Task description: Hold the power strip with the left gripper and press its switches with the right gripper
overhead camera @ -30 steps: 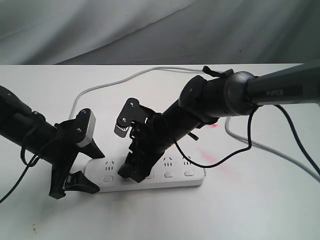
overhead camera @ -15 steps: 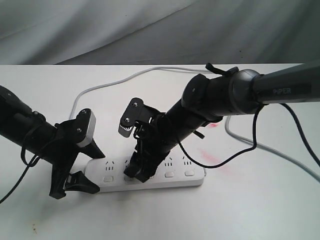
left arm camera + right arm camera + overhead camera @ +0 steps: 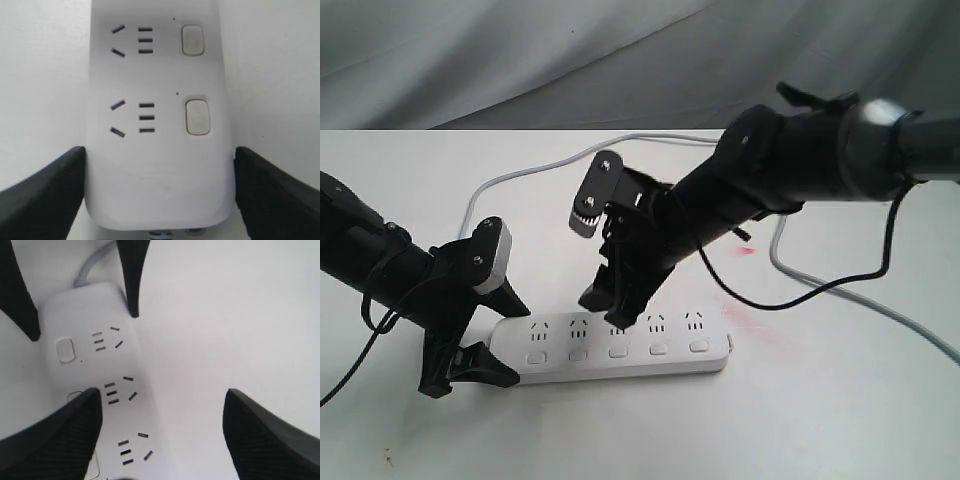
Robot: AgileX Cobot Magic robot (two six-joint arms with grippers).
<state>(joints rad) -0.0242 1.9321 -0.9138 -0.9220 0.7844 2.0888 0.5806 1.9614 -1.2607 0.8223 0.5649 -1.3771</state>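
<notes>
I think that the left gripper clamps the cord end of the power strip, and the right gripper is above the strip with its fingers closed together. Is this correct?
Not quite. The right gripper is open: the right wrist view shows its fingers spread wide apart above the power strip. The left gripper does clamp the cord end.

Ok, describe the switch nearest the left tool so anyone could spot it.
Find the long white power strip on the table. Five white buttons run along it. This switch is the last one, at the end gripped by the left tool.
</notes>
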